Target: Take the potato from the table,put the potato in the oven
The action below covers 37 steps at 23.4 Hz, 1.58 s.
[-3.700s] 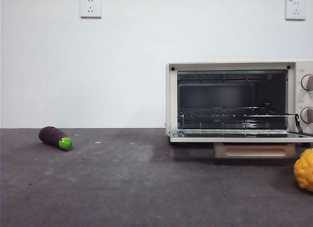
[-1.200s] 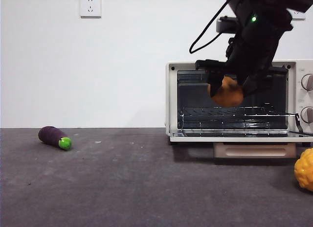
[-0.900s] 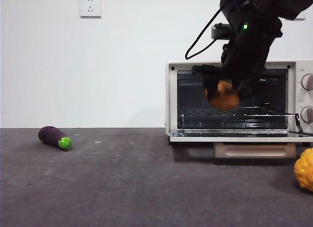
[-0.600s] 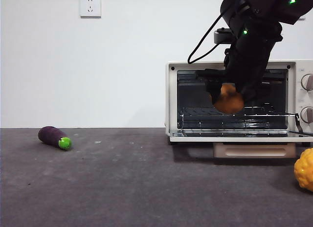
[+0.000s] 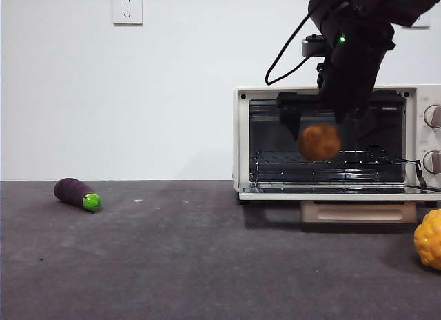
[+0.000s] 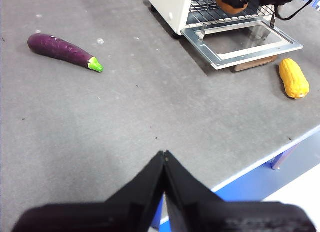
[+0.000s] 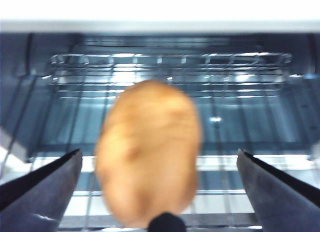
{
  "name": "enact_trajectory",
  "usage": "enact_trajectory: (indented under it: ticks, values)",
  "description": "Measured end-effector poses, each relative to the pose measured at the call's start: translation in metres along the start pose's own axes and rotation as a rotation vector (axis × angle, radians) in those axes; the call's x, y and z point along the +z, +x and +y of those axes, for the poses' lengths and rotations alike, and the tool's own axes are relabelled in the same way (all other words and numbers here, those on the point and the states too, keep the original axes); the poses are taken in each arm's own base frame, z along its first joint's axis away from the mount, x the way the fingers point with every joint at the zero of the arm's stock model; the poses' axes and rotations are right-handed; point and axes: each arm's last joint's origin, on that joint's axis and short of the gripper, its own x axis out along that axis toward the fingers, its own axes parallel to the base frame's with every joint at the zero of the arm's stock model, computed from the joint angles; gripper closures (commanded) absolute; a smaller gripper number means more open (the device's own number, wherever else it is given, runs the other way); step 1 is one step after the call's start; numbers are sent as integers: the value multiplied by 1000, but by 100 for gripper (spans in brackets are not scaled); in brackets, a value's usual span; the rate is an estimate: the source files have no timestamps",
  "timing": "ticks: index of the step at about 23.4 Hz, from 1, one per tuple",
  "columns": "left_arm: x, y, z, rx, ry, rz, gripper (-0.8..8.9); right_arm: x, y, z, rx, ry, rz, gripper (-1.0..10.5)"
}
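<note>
The potato (image 5: 320,142), a round orange-brown ball, rests loose in the open cavity of the cream-white oven (image 5: 241,141), on its wire rack (image 5: 365,158). My right gripper (image 5: 325,120) is right above it and open. In the right wrist view the potato (image 7: 150,152) is blurred and sits between the wide-apart jaws of my right gripper (image 7: 159,153) without touching either. My left gripper (image 6: 164,154) is shut over the near edge of the table (image 6: 125,107), holding nothing. From there the potato (image 6: 226,2) shows as an orange patch at the oven (image 6: 172,7) mouth.
The oven door (image 5: 337,194) lies folded down flat with its beige handle (image 5: 358,212) underneath. A bumpy yellow-orange lump (image 5: 428,238) lies at the table's right edge. A purple eggplant (image 5: 77,194) with a green tip lies far left. The table (image 5: 172,265) is dark grey.
My right gripper carried the potato in to the oven mouth, then opened. The potato has left the jaws and sits slightly lower, while the arm has lifted a little.
</note>
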Motion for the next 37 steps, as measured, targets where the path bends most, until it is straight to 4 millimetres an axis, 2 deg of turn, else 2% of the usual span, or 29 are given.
enact_trajectory:
  ticks: [5,7,10,14,18,21,24,26,30,31,37]
  values:
    - [0,0,0,0,0,0,818,18,-31,-9,12,5,-11,404]
    - [0,0,0,0,0,0,818,20,-46,-13,49,-10,35,404]
    - [0,0,1,21,-20,-11,818,17,-77,-16,61,-59,127,406]
    - [2,0,3,103,-78,-59,818,20,-120,-23,93,-102,139,406]
    - [4,2,3,132,-134,-80,819,25,-200,-52,148,-114,61,407]
    - [8,8,-2,103,-143,-52,819,22,-264,-85,226,-54,-87,411]
    - [12,13,-8,102,-133,-33,819,18,-304,-107,289,-7,-204,421]
    - [14,18,-12,102,-125,-16,820,18,-327,-119,338,19,-278,492]
    - [21,30,-29,99,-97,26,821,16,-379,-146,437,61,-421,815]
    - [23,33,-34,91,-95,29,821,17,-387,-150,443,65,-436,860]
    - [42,57,-78,17,-72,-7,822,16,-421,-169,441,58,-416,883]
